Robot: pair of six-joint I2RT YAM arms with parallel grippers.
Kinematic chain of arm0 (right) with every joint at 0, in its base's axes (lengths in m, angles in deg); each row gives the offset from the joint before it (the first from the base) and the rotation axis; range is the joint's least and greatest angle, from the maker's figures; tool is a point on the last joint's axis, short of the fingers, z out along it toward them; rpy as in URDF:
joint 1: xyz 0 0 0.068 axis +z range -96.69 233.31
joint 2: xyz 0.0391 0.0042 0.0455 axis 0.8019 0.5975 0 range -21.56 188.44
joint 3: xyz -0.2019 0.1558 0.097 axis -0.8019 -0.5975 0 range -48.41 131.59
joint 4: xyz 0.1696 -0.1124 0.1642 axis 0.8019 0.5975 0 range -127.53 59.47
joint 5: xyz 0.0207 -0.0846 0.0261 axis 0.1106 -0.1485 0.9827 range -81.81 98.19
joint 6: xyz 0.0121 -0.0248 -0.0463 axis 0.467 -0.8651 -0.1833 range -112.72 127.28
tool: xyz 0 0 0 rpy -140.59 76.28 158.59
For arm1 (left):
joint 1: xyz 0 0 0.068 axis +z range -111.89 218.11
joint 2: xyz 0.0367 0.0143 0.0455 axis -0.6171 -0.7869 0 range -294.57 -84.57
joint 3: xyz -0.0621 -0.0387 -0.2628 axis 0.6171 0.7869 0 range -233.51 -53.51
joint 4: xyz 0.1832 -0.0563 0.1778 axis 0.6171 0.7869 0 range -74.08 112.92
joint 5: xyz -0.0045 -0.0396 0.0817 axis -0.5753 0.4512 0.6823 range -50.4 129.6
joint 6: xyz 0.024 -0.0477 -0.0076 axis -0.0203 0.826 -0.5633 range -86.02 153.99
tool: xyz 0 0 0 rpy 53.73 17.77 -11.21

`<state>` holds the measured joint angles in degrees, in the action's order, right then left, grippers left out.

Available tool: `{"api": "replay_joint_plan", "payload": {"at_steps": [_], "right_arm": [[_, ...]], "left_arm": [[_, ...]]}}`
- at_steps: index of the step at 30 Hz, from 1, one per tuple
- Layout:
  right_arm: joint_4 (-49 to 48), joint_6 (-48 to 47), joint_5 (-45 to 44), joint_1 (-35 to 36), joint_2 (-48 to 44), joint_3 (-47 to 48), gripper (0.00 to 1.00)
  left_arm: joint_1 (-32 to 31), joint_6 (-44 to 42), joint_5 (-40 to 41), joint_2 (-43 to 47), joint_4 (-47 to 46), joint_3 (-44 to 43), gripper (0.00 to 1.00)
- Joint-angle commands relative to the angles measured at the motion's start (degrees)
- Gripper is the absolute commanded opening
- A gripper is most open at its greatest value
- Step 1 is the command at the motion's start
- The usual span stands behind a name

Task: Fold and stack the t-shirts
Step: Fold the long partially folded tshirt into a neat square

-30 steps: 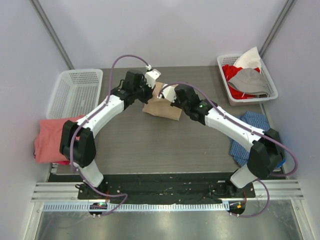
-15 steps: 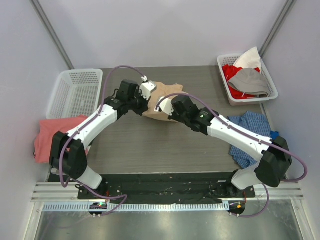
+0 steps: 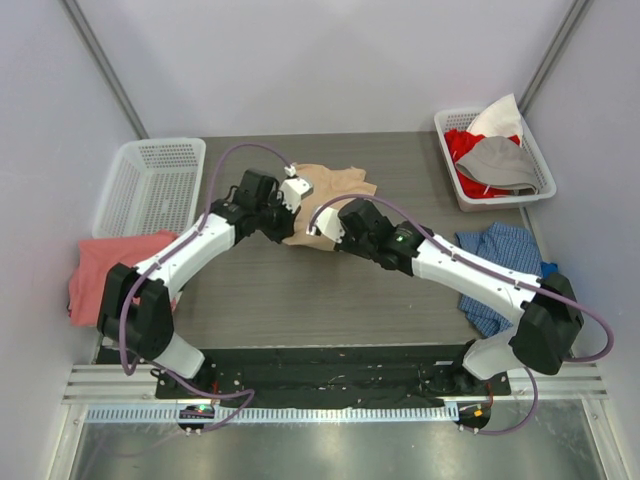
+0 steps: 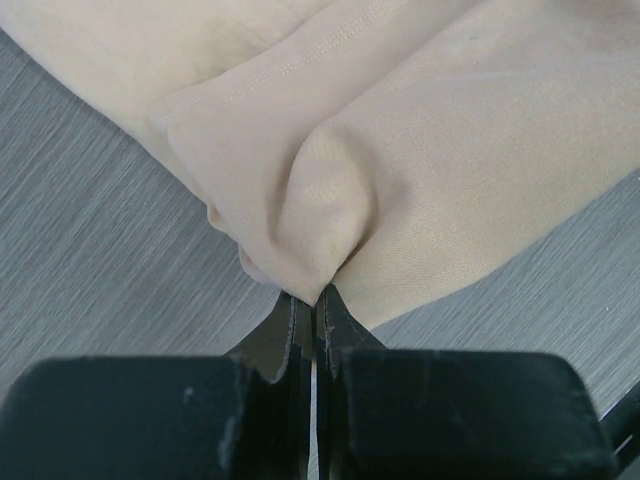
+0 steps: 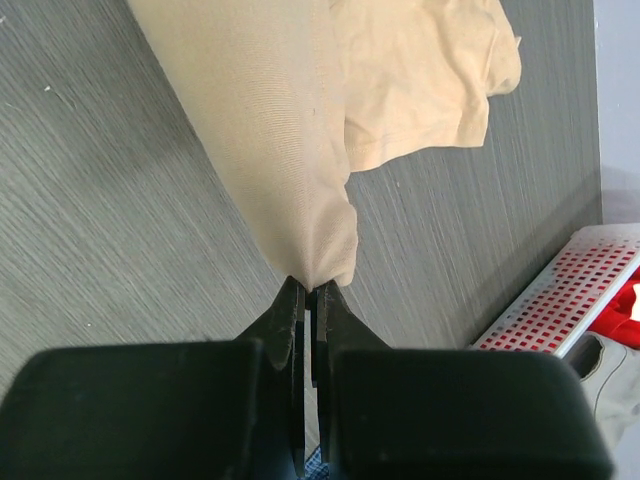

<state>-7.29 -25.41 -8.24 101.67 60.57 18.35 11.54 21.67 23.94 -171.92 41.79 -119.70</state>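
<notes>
Grey table (image 3: pixel 300 290): left end effector (image 4: pixel 313 300), right end effector (image 5: pixel 308 290) pinch tan t-shirt (image 3: pixel 335 183) (rumpled).

On the table (image 3: pixel 300 290), the t-shirt (image 3: pixel 340 185) lies between left basket (image 3: pixel 150 190) and right basket (image 3: pixel 450 122).

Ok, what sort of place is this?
Probably a lab test cell, not a home: white panels wall in a grey table, two arms are bolted to its near edge, and a basket of clothes and a tan t-shirt sit on it.

No readable text, label, brand, number or sign in any view.
</notes>
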Motion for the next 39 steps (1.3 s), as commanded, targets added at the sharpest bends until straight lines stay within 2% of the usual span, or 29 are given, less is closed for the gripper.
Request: {"api": "replay_joint_plan", "payload": {"at_steps": [1,9,28,34,39], "right_arm": [[-3.08,-1.50,-2.73,-0.02,0.05,-1.02,0.01],[-6.33,-4.66,-3.70,-2.48,4.26,1.35,0.01],[-9.14,-10.47,-2.82,-11.26,14.02,11.98,0.01],[-10.02,-11.78,-2.47,-13.37,18.15,15.15,0.01],[-10.29,-12.84,-1.77,-15.40,21.84,18.84,0.01]], "left_arm": [[0.38,-2.01,0.19,-3.08,0.68,-5.17,0.00],[0.38,-2.89,1.07,-10.90,-0.82,-10.97,0.00],[1.96,-3.06,2.48,-17.76,-3.89,-19.93,0.00],[2.83,-3.85,3.18,-23.21,-4.51,-25.12,0.00],[3.71,-4.03,3.00,-28.39,-2.84,-32.85,0.00]]}}
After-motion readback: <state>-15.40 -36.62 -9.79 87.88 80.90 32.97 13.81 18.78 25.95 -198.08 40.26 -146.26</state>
